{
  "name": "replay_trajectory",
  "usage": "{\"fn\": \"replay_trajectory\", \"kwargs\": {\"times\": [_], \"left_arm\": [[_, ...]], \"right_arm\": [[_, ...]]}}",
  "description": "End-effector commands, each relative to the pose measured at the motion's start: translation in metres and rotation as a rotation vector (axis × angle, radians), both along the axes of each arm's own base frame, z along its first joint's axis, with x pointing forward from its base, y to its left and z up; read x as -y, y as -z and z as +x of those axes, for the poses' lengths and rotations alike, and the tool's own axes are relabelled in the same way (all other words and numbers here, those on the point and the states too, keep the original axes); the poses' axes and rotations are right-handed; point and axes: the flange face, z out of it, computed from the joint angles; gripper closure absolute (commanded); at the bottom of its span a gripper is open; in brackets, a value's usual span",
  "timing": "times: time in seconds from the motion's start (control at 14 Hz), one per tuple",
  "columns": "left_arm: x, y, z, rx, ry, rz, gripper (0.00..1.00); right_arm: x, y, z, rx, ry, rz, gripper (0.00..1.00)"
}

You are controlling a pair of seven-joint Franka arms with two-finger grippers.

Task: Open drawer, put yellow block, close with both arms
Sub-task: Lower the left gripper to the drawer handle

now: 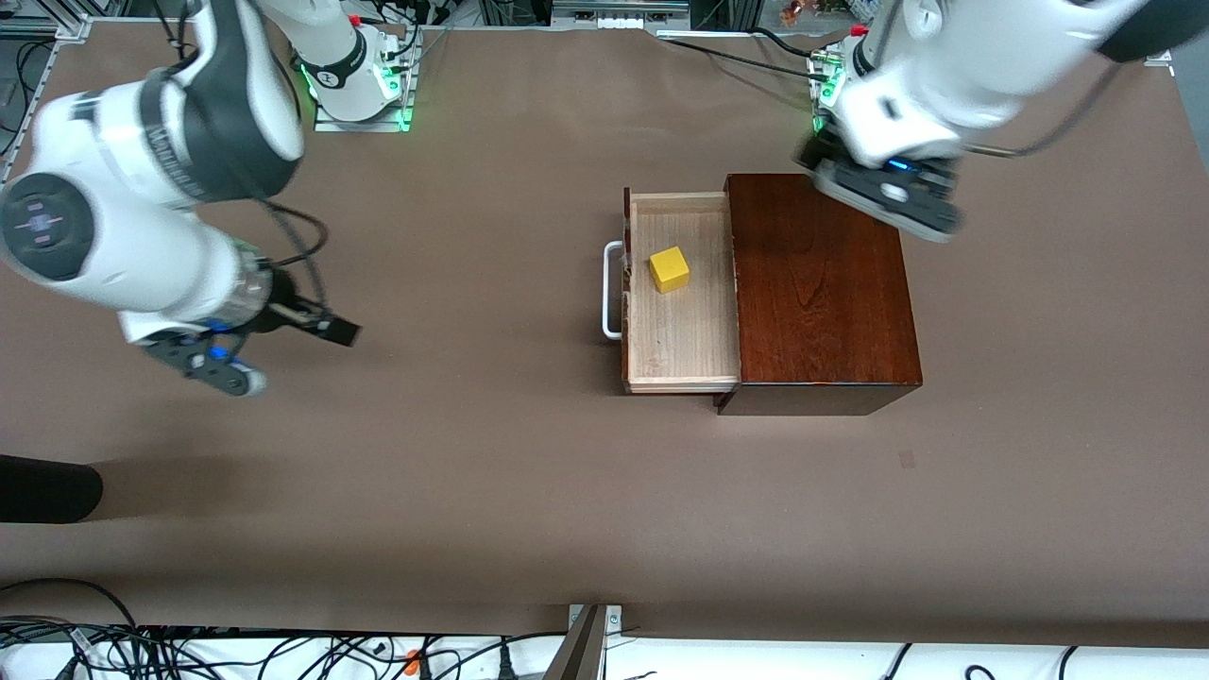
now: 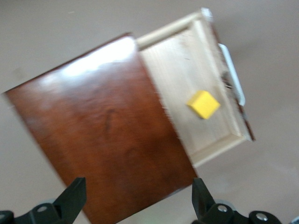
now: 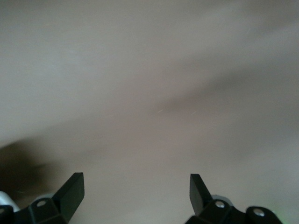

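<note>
The drawer (image 1: 682, 293) stands pulled out of the dark-brown box (image 1: 822, 283) toward the right arm's end, its white handle (image 1: 611, 288) at the front. The yellow block (image 1: 669, 268) lies in the pale tray, in the half farther from the front camera. The left wrist view shows the box (image 2: 103, 126), the tray (image 2: 196, 93) and the block (image 2: 203, 104). My left gripper (image 1: 883, 194) hangs open and empty over the box's corner by the left arm's base (image 2: 138, 196). My right gripper (image 1: 321, 326) is open and empty over bare table at the right arm's end (image 3: 135, 191).
The brown table cover (image 1: 491, 453) surrounds the box. A dark rounded object (image 1: 47, 491) pokes in at the table's edge near the front camera, at the right arm's end. Cables (image 1: 283, 652) lie along the near edge.
</note>
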Motion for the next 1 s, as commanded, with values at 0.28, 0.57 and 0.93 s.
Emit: {"fn": "replay_trajectory", "kwargs": {"times": [0.28,0.57,0.93], "left_arm": [[0.160,0.055,-0.014,-0.014,0.582,-0.080,0.00],[0.237,0.106,-0.046,0.049,0.936,-0.070,0.00],[0.291,0.182,-0.052,0.112,1.179,-0.072,0.00]], "right_arm": [[0.138,-0.019,-0.009,0.001,-0.321,0.064,0.00],[0.177,-0.028,-0.035,0.011,-0.409,0.044,0.00],[0.188,-0.037,-0.064,0.048,-0.431,0.039,0.00]]}}
